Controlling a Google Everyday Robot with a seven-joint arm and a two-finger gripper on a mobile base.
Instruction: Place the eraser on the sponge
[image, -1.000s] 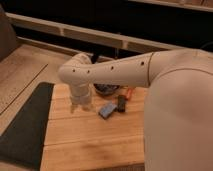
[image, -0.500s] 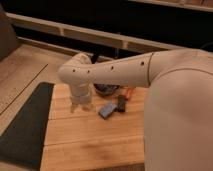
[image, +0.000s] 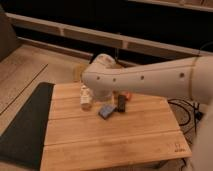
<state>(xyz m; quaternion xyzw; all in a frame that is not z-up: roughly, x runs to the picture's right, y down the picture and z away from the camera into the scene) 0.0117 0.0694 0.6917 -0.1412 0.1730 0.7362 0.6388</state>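
Wooden slats form the table (image: 115, 145), and over it we see the white arm (image: 150, 77) reaching across, its pincer (image: 102, 95) hanging under the bend, jaws wide and nothing in them. A white-and-tan bottle (image: 86, 97) stands near it. The blue sponge (image: 106, 111) lies flat in front, and the dark eraser (image: 121, 102) sits just beside it on the side away from the bottle, not on it. We judge it best to centre over the eraser, close across its narrow sides, lift clear, then lower it flat onto the sponge's middle.

Eraser (image: 121, 102) right of sponge (image: 106, 111); jaws behind sponge.
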